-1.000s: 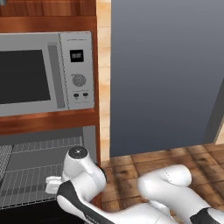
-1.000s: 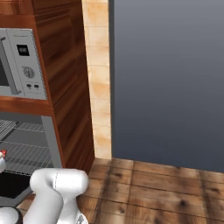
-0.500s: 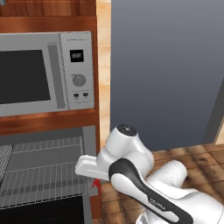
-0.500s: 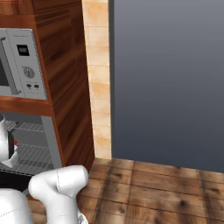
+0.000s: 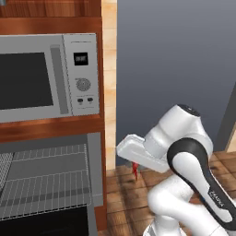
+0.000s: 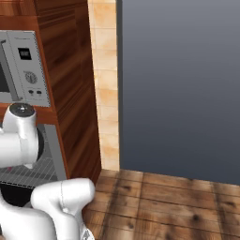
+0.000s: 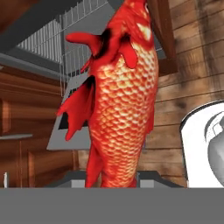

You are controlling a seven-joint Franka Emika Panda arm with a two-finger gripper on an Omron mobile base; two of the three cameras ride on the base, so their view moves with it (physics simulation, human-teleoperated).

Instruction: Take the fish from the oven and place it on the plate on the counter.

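The fish is out of the oven, gripped between the jaws and hanging beside the oven's open front over the wood floor. Left to do: carry it to the plate on the counter. The microwave display is too small to read, probably digits

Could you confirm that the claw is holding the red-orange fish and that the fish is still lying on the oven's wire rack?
Not quite: the claw does hold the fish, but the left base view shows it outside the oven, above the wooden floor.
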